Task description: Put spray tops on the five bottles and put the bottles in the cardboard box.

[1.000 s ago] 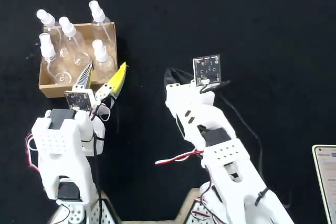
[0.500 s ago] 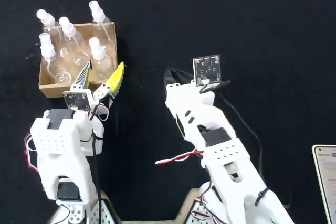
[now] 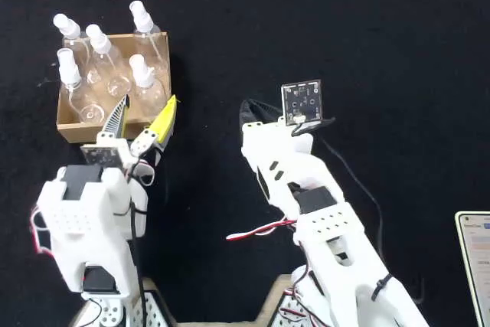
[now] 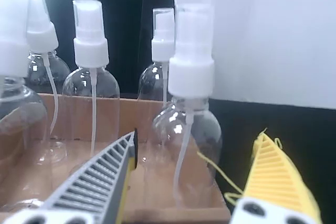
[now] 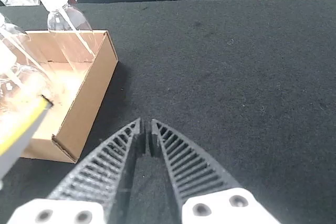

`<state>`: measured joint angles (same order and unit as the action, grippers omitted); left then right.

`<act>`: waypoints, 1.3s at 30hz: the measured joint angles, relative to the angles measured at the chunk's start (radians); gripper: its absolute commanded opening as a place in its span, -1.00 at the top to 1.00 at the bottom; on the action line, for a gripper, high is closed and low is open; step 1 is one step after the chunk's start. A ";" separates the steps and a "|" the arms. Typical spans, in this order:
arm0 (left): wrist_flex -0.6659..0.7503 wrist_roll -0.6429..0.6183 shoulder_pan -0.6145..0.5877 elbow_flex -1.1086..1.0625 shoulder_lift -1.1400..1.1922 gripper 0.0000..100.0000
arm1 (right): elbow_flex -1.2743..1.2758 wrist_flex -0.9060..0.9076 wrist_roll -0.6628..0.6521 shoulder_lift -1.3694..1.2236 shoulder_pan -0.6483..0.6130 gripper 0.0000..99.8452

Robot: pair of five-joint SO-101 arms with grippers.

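Over box (image 3: 70, 129) near edge, left pincer (image 3: 148, 100) spread; right pincer (image 5: 146, 125) closed mid-table.

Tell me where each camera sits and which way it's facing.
High view: fixed overhead, looking down at table, cardboard box, bottles; left arm, right arm show.
Left wrist view: on left arm, facing the bottles past its open left hand.
Right wrist view: on right arm, facing along the table over its shut right hand.
Shared: all see the cardboard box.

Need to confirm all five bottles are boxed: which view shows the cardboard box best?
High view: shows the cardboard box from above, five capped bottles inside. Left wrist view sees its near wall; right wrist view, one corner.
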<state>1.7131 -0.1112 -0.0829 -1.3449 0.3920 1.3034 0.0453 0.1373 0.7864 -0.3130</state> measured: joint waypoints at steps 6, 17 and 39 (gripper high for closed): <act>0.000 -0.034 -0.006 -0.175 -0.187 0.34 | 0.000 0.000 0.000 0.000 0.000 0.97; -0.017 -0.034 -0.006 -0.319 -0.410 0.34 | 0.000 0.000 0.000 0.000 0.000 0.97; -0.021 -0.032 -0.006 -0.324 -0.713 0.34 | 0.000 0.000 0.000 0.000 0.000 0.97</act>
<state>1.6916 -0.1435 -0.0890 -1.6686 -0.3214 1.3034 0.0453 0.1373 0.7864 -0.3130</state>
